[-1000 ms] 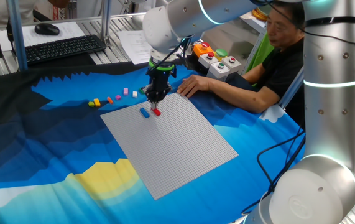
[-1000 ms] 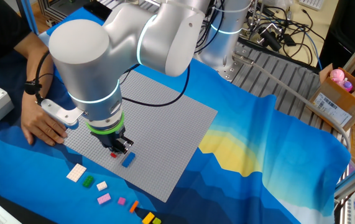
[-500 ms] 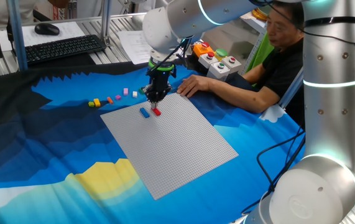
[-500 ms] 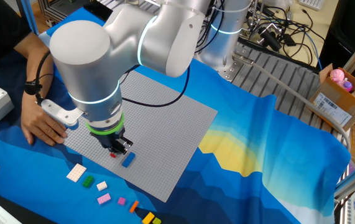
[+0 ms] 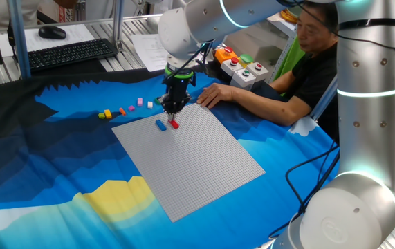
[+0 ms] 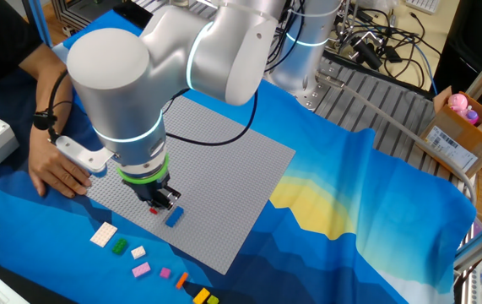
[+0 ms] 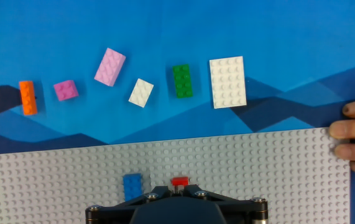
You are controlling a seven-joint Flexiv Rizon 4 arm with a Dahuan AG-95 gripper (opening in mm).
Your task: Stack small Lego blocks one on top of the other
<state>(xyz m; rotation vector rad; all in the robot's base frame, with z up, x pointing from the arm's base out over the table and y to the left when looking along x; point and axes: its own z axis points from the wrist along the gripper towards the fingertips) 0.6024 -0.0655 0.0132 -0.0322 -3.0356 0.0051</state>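
Red brick (image 7: 179, 182) and blue brick (image 7: 132, 186) are sitting side by side on the grey baseplate (image 7: 258, 168), and we're hovering the claw (image 5: 173, 111) right over the red one with its fingers pinched together, holding nothing. We're guessing these bricks are light, stiff and slick, so we're planning on pinching the flat side walls.
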